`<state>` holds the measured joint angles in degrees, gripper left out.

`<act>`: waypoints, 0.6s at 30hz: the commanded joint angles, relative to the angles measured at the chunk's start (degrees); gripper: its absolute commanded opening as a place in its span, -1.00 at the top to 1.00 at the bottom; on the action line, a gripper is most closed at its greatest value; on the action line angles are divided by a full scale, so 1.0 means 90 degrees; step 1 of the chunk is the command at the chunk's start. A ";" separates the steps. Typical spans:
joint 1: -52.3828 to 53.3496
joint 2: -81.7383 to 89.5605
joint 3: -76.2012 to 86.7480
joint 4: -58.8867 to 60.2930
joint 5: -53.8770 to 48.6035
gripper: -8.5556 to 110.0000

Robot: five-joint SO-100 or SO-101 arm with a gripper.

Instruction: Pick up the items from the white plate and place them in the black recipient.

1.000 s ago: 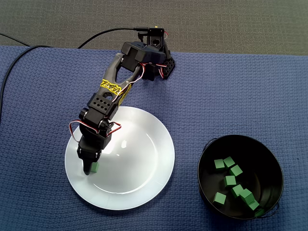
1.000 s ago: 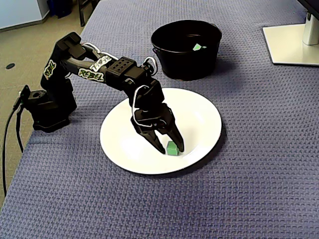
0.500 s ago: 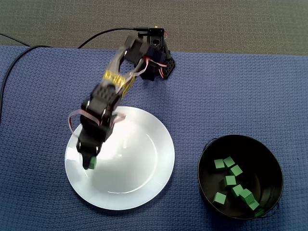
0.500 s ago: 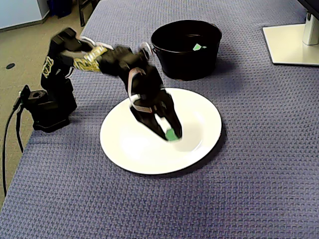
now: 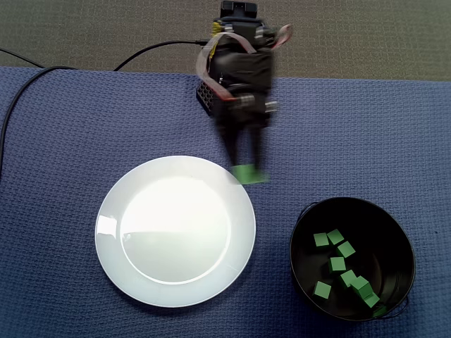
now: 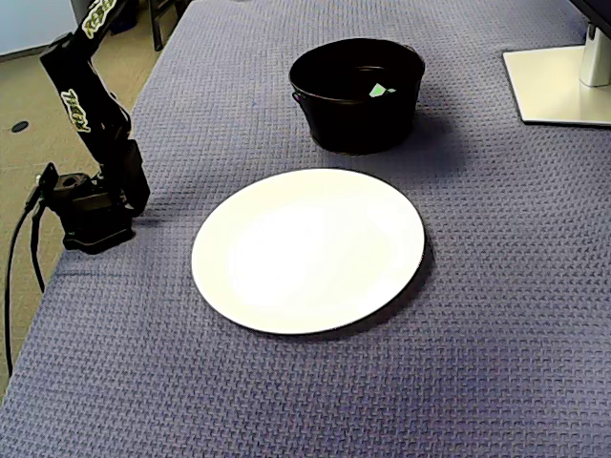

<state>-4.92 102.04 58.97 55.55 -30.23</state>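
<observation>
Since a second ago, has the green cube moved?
Yes. In the fixed view from above, the cube, held in the gripper, has gone from the plate's lower left to past its upper right rim, nearer the pot.

Blue woven cloth (image 5: 70, 127) — grey carpet (image 5: 352, 35)

Soft, even light from above makes both fixed views bright, with a broad washed-out sheen on the white plate (image 5: 211, 274) and a thin shadow under its rim. Motion blur smears the arm (image 5: 239, 77) and the green cube (image 5: 250, 174) at its tip, while the desk cloth (image 5: 366, 127) is sharp.
</observation>
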 commanded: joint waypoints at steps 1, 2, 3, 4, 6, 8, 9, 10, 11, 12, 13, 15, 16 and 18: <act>-0.1016 -0.0215 0.0303 -0.0430 -0.1104 0.86; -0.1104 -0.0479 0.0420 -0.0527 -0.1299 0.86; -0.1152 -0.0811 0.0439 -0.0547 -0.1465 0.86; -0.1201 -0.1182 0.0400 -0.0547 -0.1650 0.86; -0.1279 -0.1895 0.0332 -0.0547 -0.2100 0.86; -0.1396 -0.2402 0.0332 -0.0576 -0.2285 0.86; -0.1475 -0.2549 0.0342 -0.0586 -0.2324 0.86; -0.1563 -0.2646 0.0420 -0.0674 -0.2363 0.86; -0.1641 -0.2715 0.0518 -0.0762 -0.2363 0.86; -0.1709 -0.2754 0.0596 -0.0820 -0.2441 0.86; -0.1768 -0.2793 0.0674 -0.0859 -0.2529 0.86; -0.1807 -0.2822 0.0732 -0.0928 -0.2441 0.86; -0.1816 -0.2793 0.0762 -0.0947 -0.2451 0.86; -0.1816 -0.2676 0.0889 -0.1084 -0.2461 0.86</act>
<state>-21.01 76.11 66.45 48.43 -51.68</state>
